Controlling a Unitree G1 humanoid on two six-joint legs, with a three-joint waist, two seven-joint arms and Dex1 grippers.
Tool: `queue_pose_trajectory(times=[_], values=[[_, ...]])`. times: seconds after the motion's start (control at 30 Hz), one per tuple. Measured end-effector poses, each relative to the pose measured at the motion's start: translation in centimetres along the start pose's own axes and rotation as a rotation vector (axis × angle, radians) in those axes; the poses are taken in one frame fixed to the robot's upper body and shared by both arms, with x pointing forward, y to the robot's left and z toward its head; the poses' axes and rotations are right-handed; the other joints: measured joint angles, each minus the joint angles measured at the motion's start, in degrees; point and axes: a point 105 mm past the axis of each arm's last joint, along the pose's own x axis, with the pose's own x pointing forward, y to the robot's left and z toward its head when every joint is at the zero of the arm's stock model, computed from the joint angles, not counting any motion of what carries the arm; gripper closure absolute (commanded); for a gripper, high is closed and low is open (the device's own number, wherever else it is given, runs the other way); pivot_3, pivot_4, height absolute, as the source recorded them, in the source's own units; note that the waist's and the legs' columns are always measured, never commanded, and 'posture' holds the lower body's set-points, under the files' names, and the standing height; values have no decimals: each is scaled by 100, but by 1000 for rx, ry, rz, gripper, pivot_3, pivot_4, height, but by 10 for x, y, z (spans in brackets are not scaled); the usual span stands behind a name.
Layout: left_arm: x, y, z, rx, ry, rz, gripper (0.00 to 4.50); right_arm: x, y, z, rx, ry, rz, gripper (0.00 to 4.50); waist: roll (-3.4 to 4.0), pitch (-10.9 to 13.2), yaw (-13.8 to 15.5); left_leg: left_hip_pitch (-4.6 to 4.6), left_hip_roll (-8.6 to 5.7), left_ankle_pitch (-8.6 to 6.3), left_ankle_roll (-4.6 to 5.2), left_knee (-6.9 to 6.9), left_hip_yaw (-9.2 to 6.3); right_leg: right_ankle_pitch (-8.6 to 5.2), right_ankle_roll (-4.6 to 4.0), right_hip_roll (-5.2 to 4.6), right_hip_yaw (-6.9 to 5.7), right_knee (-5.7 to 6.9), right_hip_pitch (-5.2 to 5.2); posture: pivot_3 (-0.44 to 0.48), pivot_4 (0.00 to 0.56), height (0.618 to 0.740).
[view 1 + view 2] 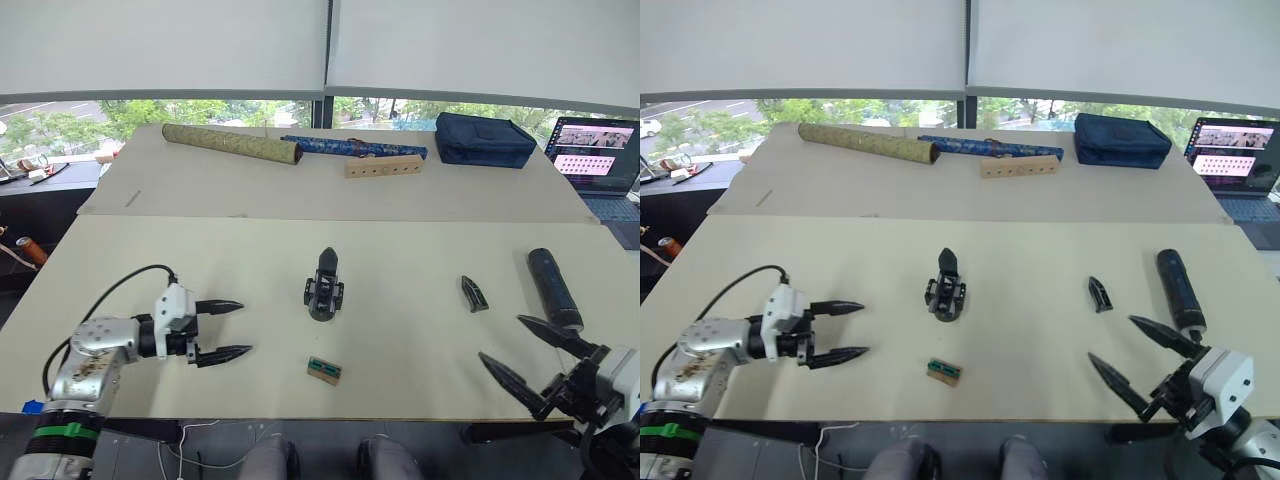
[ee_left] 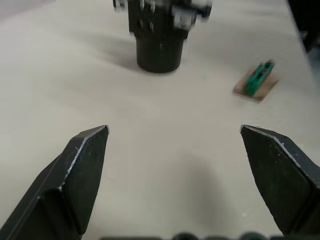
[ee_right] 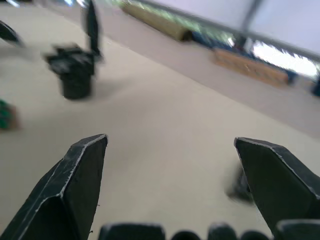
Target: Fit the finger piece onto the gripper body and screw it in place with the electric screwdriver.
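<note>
On a cream tabletop (image 1: 420,330): gripper body (image 1: 324,288) at centre, standing upright with one black pointed part aimed straight up. To its right, well apart, finger piece (image 1: 473,293) lying alone. Just beyond that, electric screwdriver (image 1: 554,288) flat on its side, near the right edge. Nearer the front edge, below the gripper body, a small green part on a brown card (image 1: 324,370).

Left tool (image 1: 228,329) low over the tabletop at the near left, fingers spread wide and holding nothing, pointed toward the gripper body. Right tool (image 1: 522,355) at the near right, likewise spread and empty, upper fingertip close to the screwdriver's near end, possibly touching it; hard to judge from this angle.

On the far tabletop: an olive-green roll (image 1: 232,143), a blue patterned roll (image 1: 352,147), a wooden block with holes (image 1: 382,167), a dark blue case (image 1: 484,139). At far right, an open laptop (image 1: 595,151).
</note>
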Motion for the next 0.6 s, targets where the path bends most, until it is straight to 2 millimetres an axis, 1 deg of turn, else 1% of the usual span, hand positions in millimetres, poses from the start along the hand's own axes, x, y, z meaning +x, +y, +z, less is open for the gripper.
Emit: queue_pose_trajectory(times=[0.07,0.1,0.2,0.23,0.33,0.37,0.43,0.5,0.6], values=[[3,-4,21,45,-46,-30,39,5,-7,1,35,28,-39,0,3,-1,-19,1,0,17,-29,-1,1,0,0,1,5,0,2,0,150,740],[5,-5,29,43,-69,-34,39,9,-11,2,51,48,-56,0,7,1,-35,-1,0,18,-31,-1,1,1,-1,1,8,3,1,0,150,740],[16,-11,60,51,-151,-62,39,31,-33,14,21,191,-75,0,15,5,-97,3,0,16,-25,-1,12,5,-4,7,22,3,-2,0,150,740],[18,-12,66,58,-167,-66,39,36,-38,19,11,226,-72,0,15,5,-99,3,0,13,-18,-6,10,4,-4,11,22,2,-2,0,150,740],[24,-13,78,42,-220,-56,39,52,-55,27,-16,387,-76,0,17,7,-94,0,0,5,-4,-9,6,3,-5,22,18,3,-7,0,150,740],[26,-14,85,41,-244,-60,39,57,-63,30,3,442,-88,0,14,9,-86,-4,2,7,-7,-10,3,3,-7,27,12,1,-9,0,150,740],[28,-16,90,42,-255,-61,39,64,-69,34,61,470,-96,0,11,10,-49,-8,1,24,-36,-9,0,2,-7,34,8,-3,-6,0,150,740],[29,-17,94,36,-260,-69,39,75,-69,33,169,534,-68,0,11,10,-52,-15,-3,23,-35,-7,3,2,-6,31,13,-8,-9,0,150,740],[33,-21,94,30,-245,-84,39,83,-62,24,277,694,-25,0,11,10,-56,-23,-5,22,-32,-5,5,2,-6,27,11,-18,-12,0,150,740]])
